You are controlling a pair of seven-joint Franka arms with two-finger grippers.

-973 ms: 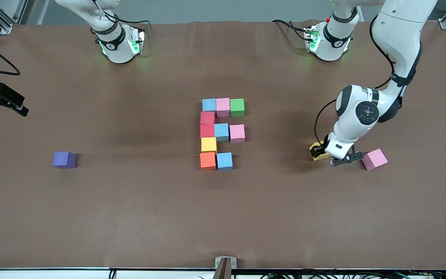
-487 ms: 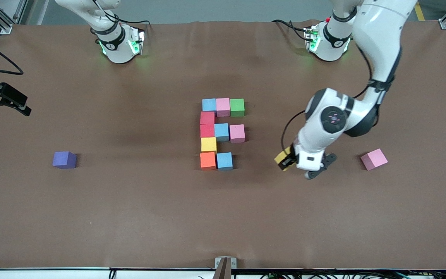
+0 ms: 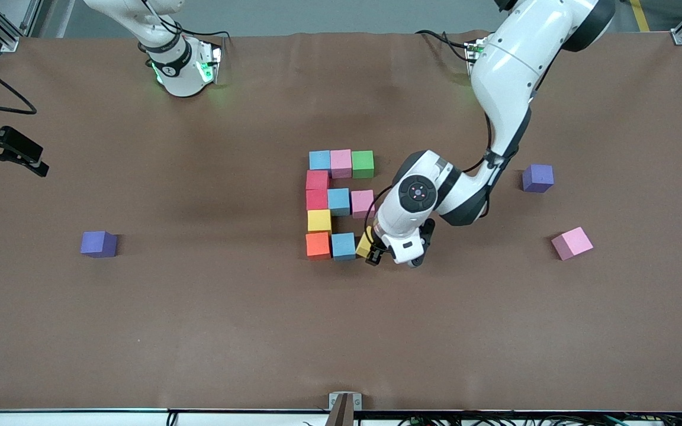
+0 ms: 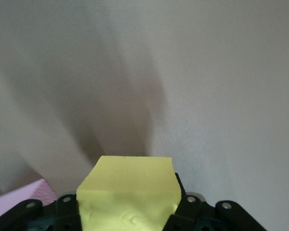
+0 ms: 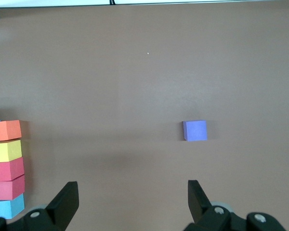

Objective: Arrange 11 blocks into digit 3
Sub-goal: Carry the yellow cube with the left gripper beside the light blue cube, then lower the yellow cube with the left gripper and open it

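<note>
The blocks form an E-like figure mid-table. Its row farthest from the front camera is light blue, pink and green. A red block links it to red, light blue and pink. Below come yellow, then orange and light blue. My left gripper is shut on a second yellow block, low beside that last light blue block. Another pink block lies loose toward the left arm's end. My right gripper waits open.
Two purple cubes lie apart from the figure, one toward the right arm's end, one toward the left arm's end. The right wrist view catches the figure's orange, yellow and red blocks.
My left arm has carried the yellow block from beside the loose pink block across to the figure's nearest row. Its move uncovered a purple cube. The right arm has stayed put.
</note>
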